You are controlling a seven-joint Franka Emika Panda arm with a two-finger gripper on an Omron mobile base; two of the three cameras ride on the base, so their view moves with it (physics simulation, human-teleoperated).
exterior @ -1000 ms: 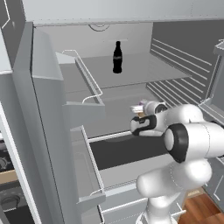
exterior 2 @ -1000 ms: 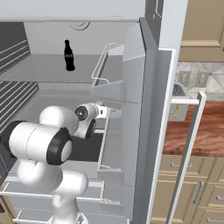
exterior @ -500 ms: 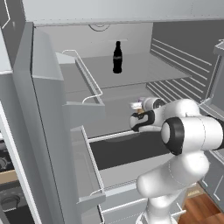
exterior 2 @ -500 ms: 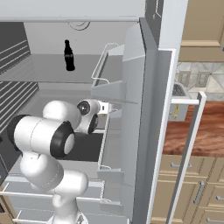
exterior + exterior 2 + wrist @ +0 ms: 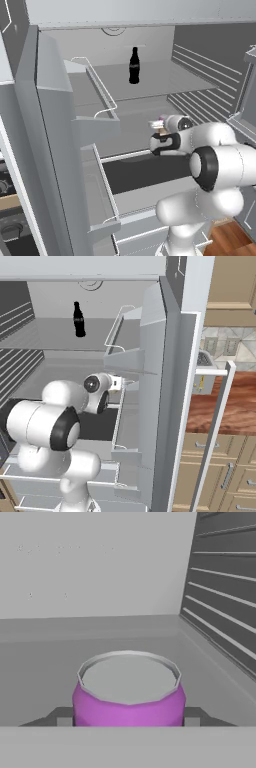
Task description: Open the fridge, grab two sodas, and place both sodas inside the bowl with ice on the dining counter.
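gripper [image 5: 129, 722] fingers pinching purple soda can [image 5: 129, 697], can btwn tips, low fridge shelf

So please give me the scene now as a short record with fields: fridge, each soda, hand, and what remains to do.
fridge: open, grey shelves inside, door bins on both sides
bottle soda: dark bottle, standing upright on the upper shelf, near the back wall, untouched
can soda: purple can, upright on a lower shelf, between the fingers
hand: hand inside the fridge, closed on the purple can
remaining: lift the can out, fetch the bottle, put both in the bowl
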